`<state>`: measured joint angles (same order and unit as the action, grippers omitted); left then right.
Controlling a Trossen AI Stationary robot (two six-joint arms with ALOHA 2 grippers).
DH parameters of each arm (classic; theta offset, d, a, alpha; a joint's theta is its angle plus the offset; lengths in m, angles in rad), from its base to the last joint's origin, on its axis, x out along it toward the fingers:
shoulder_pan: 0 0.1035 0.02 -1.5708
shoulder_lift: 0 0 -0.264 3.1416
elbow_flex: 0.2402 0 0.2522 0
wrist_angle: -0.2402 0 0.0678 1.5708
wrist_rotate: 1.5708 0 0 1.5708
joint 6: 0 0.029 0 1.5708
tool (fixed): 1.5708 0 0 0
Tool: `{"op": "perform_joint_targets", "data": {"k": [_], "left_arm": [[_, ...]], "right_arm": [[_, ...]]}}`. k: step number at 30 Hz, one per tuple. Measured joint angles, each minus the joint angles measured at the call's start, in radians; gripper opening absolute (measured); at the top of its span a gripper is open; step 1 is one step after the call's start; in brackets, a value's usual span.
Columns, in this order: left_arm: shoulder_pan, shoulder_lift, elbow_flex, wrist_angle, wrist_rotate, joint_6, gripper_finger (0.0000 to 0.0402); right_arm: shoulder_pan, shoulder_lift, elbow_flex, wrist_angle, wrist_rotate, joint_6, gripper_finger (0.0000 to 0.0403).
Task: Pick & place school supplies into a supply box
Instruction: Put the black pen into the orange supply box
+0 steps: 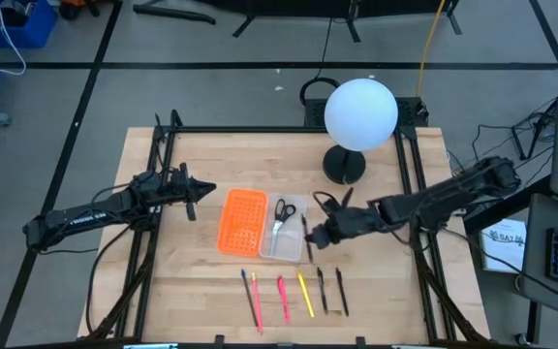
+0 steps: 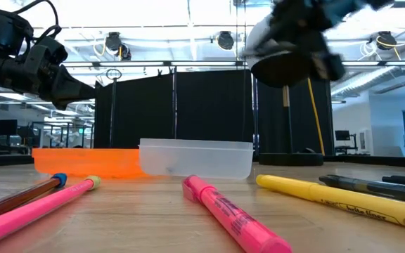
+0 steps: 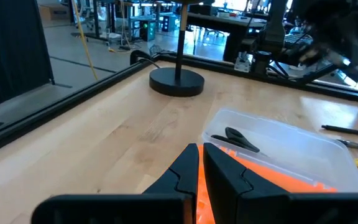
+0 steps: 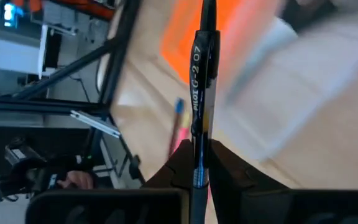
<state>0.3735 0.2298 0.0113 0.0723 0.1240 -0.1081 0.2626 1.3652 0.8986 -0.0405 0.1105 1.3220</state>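
High view shows me the right gripper (image 1: 315,236) just off the right-hand long edge of the clear supply box (image 1: 285,229), with a dark pen (image 1: 306,236) pinched in it; my right wrist view confirms the fingers are shut on that pen (image 4: 199,99), the barrel running up between them and well past their tips. The relation I care about is that the box lies to the gripper's left, almost touching, and the pen's long axis already runs roughly along the box's long side, so I judge only a short sideways shift over the rim is called for before letting go. The scissors (image 1: 283,210) lie inside the box along most of its length, and I would want the pen to come down clear of their handles. Six more pens and pencils (image 1: 281,294) lie in a row on the table (image 1: 192,281) near its front edge, all nearer the right arm than the left. My left gripper (image 1: 198,191) waits just short of the orange panel (image 1: 242,220) with its fingers closed on nothing. What I cannot judge is the pen's height above the rim: the low view blurs the right arm, and the right wrist view smears the box behind the pen.
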Motion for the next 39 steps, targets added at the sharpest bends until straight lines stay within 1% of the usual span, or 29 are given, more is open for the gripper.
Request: {"op": "perform_joint_targets", "data": {"k": [3,5,6,8,10,12,13,16,20,26,35,39], "left_arm": [[0.000,0.000,0.000,0.000,-0.002,0.000,0.0031],[0.000,0.000,0.000,0.000,-0.002,-0.001,0.0031],[0.000,0.000,0.000,0.002,-0.002,-0.004,0.0031],[0.000,0.000,0.000,0.006,-0.004,-0.011,0.0031],[0.000,0.000,0.000,0.008,-0.004,-0.028,0.0031],[0.000,0.000,0.000,0.009,-0.004,-0.043,0.0031],[0.000,0.000,0.000,0.009,-0.005,-0.049,0.0031],[0.000,0.000,0.000,0.009,-0.004,-0.059,0.0031],[0.000,0.000,0.000,0.010,-0.004,-0.056,0.0031],[0.000,0.000,0.000,0.042,-0.004,-0.005,0.0031],[0.000,0.000,0.000,0.099,-0.004,0.001,0.0031],[0.000,0.000,0.000,0.088,-0.004,0.001,0.0031]], "right_arm": [[-0.020,0.064,0.163,-0.094,-0.027,-0.097,0.0019],[-0.026,0.113,0.310,-0.233,-0.032,-0.153,0.0019],[-0.027,0.140,0.387,-0.330,-0.021,-0.168,0.0019],[-0.029,0.198,0.536,-0.539,0.035,-0.179,0.0019],[-0.042,0.262,0.662,-0.722,0.086,-0.157,0.0019],[-0.057,0.319,0.753,-0.859,0.123,-0.132,0.0019],[-0.066,0.341,0.783,-0.895,0.127,-0.125,0.0019],[-0.094,0.396,0.809,-0.900,0.112,-0.091,0.0019],[-0.126,0.455,0.809,-0.846,0.055,-0.084,0.0019],[-0.151,0.541,0.809,-0.809,0.020,-0.062,0.0020],[-0.180,0.672,0.808,-0.780,0.019,-0.062,0.0020],[-0.189,0.712,0.807,-0.769,0.019,-0.042,0.0020]]}}
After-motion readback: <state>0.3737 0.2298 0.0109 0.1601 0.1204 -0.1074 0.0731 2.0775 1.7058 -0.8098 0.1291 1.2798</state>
